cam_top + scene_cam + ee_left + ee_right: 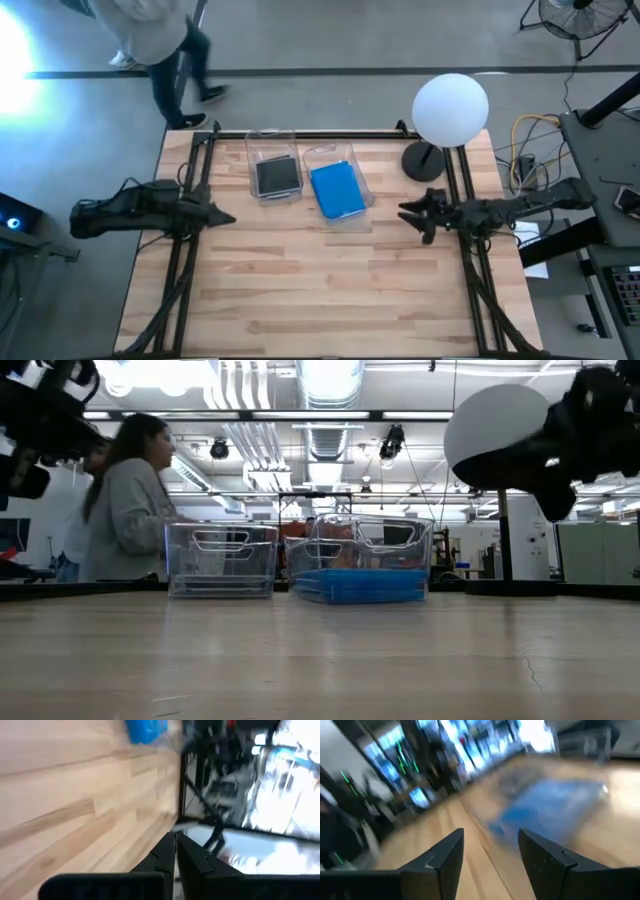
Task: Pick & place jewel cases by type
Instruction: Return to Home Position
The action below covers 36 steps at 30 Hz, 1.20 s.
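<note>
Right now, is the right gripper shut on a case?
No: the right wrist view shows the right gripper with its fingers spread apart and nothing between them.

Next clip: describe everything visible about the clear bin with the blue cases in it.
The right clear bin is a rectangular, open-topped box of what looks like transparent hard plastic, with handle cut-outs near its rim. It stands upright on the wooden table, toward the far middle, turned slightly askew. A flat stack of blue jewel cases covers its floor. The other clear bin sits close on its left; whether they touch is unclear.
</note>
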Each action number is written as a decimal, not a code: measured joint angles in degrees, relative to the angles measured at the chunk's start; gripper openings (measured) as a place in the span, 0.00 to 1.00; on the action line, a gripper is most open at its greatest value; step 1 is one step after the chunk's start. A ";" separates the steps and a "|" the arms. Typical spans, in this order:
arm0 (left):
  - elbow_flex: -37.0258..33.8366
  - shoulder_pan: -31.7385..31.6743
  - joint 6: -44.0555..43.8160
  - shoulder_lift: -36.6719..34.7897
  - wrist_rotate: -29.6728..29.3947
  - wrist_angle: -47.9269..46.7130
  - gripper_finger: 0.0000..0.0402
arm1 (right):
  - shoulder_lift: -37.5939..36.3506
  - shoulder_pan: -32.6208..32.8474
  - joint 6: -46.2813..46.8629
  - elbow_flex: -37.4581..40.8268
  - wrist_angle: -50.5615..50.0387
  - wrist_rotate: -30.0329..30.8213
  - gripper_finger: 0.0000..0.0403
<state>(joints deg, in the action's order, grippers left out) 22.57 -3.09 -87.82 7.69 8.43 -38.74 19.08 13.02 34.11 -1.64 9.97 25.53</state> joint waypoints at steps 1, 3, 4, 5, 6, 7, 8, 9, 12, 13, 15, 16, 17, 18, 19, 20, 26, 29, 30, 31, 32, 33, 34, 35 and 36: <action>-1.48 0.61 -2.51 -0.13 -0.75 1.52 0.00 | -0.05 0.12 -0.09 0.14 -2.55 -0.21 0.45; -4.22 1.48 -5.33 -2.74 -3.30 1.27 0.00 | 0.43 0.00 -0.19 0.27 -6.46 -0.14 0.45; -4.84 0.99 -5.27 -4.97 -3.24 1.84 0.00 | -0.54 0.03 -0.36 0.57 -7.67 -0.48 0.45; -5.76 0.35 -5.07 -6.99 -3.02 2.78 0.00 | -2.15 -0.03 -0.83 0.68 -7.19 -0.79 0.45; -7.11 -0.11 -4.80 -7.59 -3.10 3.19 0.00 | -4.11 -0.27 -1.05 0.99 -6.53 -0.89 0.45; -8.58 -0.46 -4.71 -7.49 -3.35 4.67 0.00 | -6.23 -0.84 -1.08 1.06 -6.29 -1.21 0.44; -10.14 -1.02 -4.39 -7.58 -3.36 4.00 0.00 | -8.53 -1.74 -1.06 1.07 -6.43 -1.94 0.44; -11.22 -1.42 -4.17 -7.57 -3.34 2.46 0.00 | -10.72 -2.73 -1.08 1.08 -6.41 -3.04 0.44; -13.05 -1.21 -3.65 -7.61 -6.31 2.60 0.00 | -17.96 -5.88 -1.09 1.10 -6.38 -3.46 0.45; -13.06 -1.05 -3.65 -7.60 -7.63 -0.63 0.00 | -19.03 -7.18 -1.11 1.10 -5.99 -3.32 0.45; -13.16 -0.91 -3.67 -7.59 -9.70 -4.69 0.00 | -19.06 -9.84 -1.10 1.08 -3.96 -3.22 0.46; -13.17 -0.76 -3.67 -7.59 -10.28 -4.86 0.00 | -19.09 -10.93 -1.09 1.15 -3.73 -2.86 0.46; -13.15 -0.60 -3.64 -7.59 -10.42 -4.87 0.00 | -19.10 -11.93 -1.10 1.15 -2.98 -2.71 0.46; -13.16 -0.14 -3.67 -7.60 -10.39 -4.78 0.00 | -19.11 -13.06 -1.10 1.15 -2.65 -2.92 0.46; -13.18 0.05 -3.66 -7.64 -9.95 -4.77 0.00 | -19.11 -14.31 -1.10 1.08 -2.09 -2.90 0.46; -13.18 0.08 -3.64 -7.64 -9.57 -4.85 0.00 | -19.09 -15.53 -1.11 1.05 -2.33 -2.92 0.46; -13.23 0.86 -3.66 -7.64 -9.50 -4.81 0.00 | -19.09 -18.04 -1.10 1.12 -2.43 -2.24 0.45; -13.23 2.41 -3.66 -7.61 -9.53 -4.81 0.00 | -19.09 -16.87 -1.10 1.12 -2.43 -2.00 0.46; -13.23 2.76 -3.66 -7.61 -9.49 -4.81 0.00 | -19.09 -16.36 -1.10 1.12 -2.46 -1.99 0.46; -13.23 2.84 -3.66 -7.31 -9.46 -4.81 0.00 | -19.09 -15.81 -1.10 1.12 -2.46 -2.00 0.46; -13.23 2.83 -3.66 -6.65 -9.52 -4.80 0.00 | -19.09 -15.40 -1.10 1.12 -2.25 -2.00 0.46; -13.25 2.81 -3.66 -6.55 -9.52 -4.80 0.00 | -19.06 -15.21 -1.11 1.12 -1.70 -2.00 0.46; -13.25 2.75 -3.66 -7.18 -9.51 -4.80 0.00 | -18.51 -15.11 -1.10 1.10 -1.53 -2.02 0.46; -13.27 2.75 -3.66 -7.68 -9.54 -4.76 0.00 | -17.67 -15.11 -1.10 0.99 -1.81 -2.00 0.45; -13.28 2.75 -3.66 -7.61 -9.49 -4.65 0.00 | -17.20 -15.13 -1.10 1.04 -2.52 -1.87 0.45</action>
<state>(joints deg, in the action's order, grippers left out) 9.29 -0.34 -91.48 0.08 -1.06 -43.39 1.88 -2.11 33.01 -0.59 7.45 23.66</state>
